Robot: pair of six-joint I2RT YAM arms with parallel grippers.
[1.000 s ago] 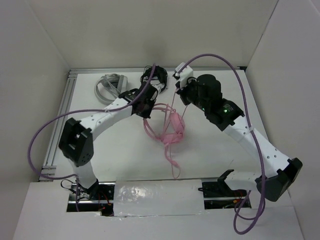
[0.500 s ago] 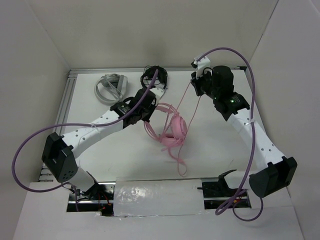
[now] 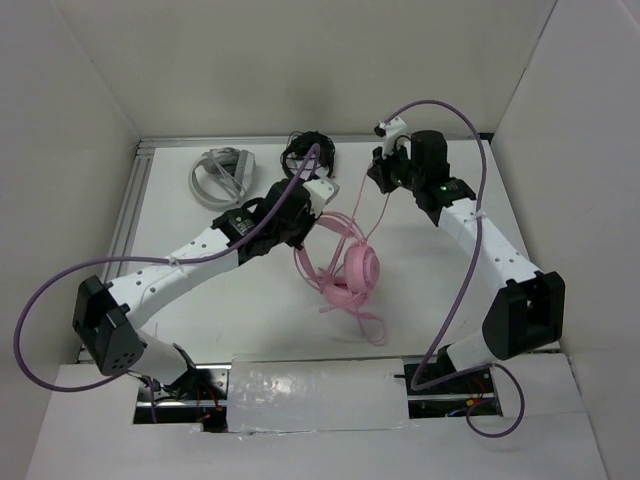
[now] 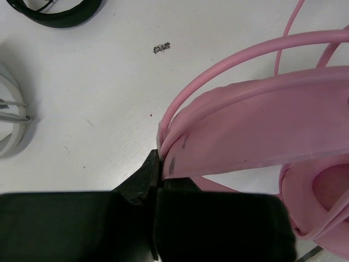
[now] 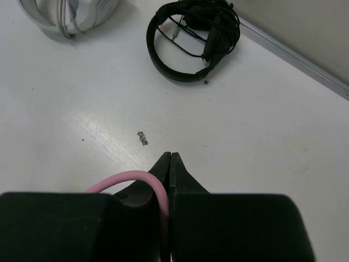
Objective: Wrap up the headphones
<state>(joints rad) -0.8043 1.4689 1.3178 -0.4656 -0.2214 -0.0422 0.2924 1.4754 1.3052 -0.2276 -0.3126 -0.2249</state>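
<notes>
- Above the white counter (image 3: 250,310), about midway between my two arms, hang the pink headphones (image 3: 352,265). The wrap looks to be underway but far from done. One arm anchors the set and the other works the cord.
- Along the counter's far edge sit a grey-white headset (image 3: 220,175) and a black headset (image 3: 308,152). Both are well apart from my work.
- Seen from above, the headphones are tipped, with a round padded ear cup (image 3: 362,268) lower down and the headband (image 4: 262,131) arching up towards my left arm.
- My left pincer (image 4: 156,169) is closed on the edge of the headband, with its jaws pinched right where the band's thin rails meet.
- My right pincer (image 5: 170,161) is closed on the thin pink cable (image 5: 136,176), which curves in from the left and vanishes between the jaws.
- From that grip the cable runs back down to the headphones, and a slack tail (image 3: 365,325) sprawls on the counter nearer my bases.
- My next move, I judge, is to lift the headphones with my left arm while my right stays near with the cable. That takes enough tension to lay a neat turn but not so much that the band slips free. The tail then needs gathering.
</notes>
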